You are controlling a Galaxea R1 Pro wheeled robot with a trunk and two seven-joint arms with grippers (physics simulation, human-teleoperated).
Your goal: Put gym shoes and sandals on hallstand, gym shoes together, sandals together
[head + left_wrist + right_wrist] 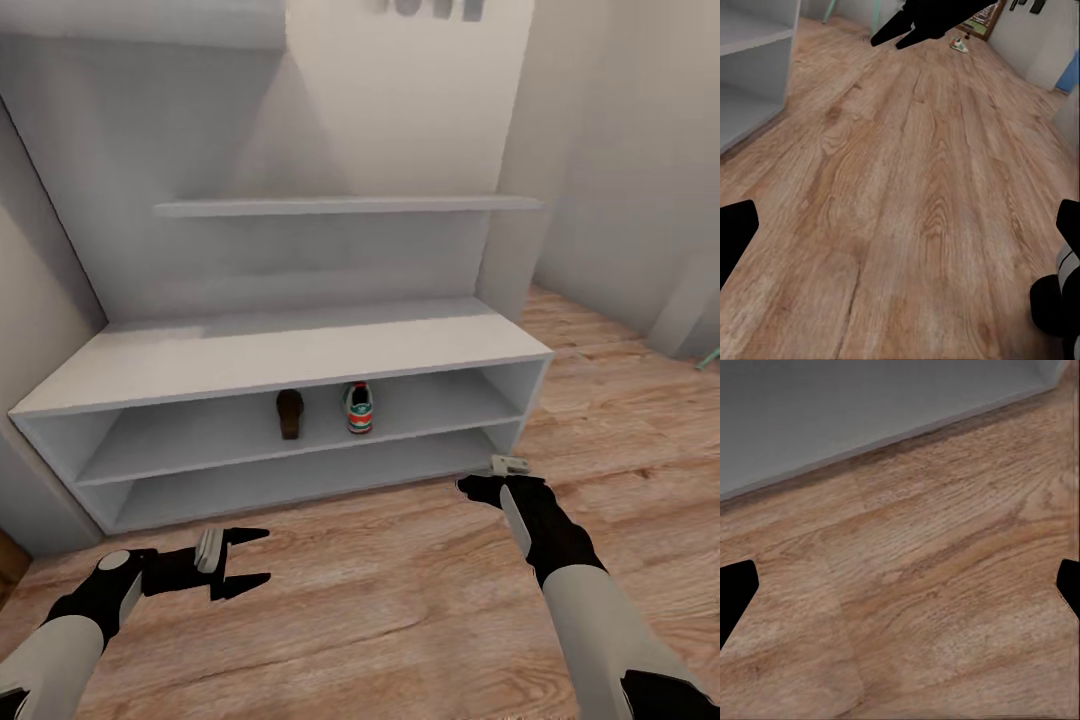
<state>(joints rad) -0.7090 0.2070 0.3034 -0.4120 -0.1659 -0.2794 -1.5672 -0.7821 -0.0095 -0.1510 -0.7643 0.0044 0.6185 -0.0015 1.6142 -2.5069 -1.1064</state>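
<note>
On the upper shelf of the hallstand (300,350) we see one sandal (290,413) and one gym shoe (359,407) standing just beside each other near the middle, heels toward us. A second gym shoe (959,46) lies far off on the corridor floor (400,590), small in the left wrist view; the second sandal we cannot place.

Both hands are empty. Our left gripper (244,562) hovers low over the planks with its fingers apart, and our right gripper (492,484) hangs just in front of the rack's lower right corner, its fingers apart too in the right wrist view.

By our judgement the step in hand is to go and fetch the remaining shoes. To do it well we should draw both arms back from the rack before turning, since the right gripper sits near the bottom shelf edge.

Open floor lies to the right and behind us. On the shelf, free room remains on both sides, so each mate can sit beside its partner.
</note>
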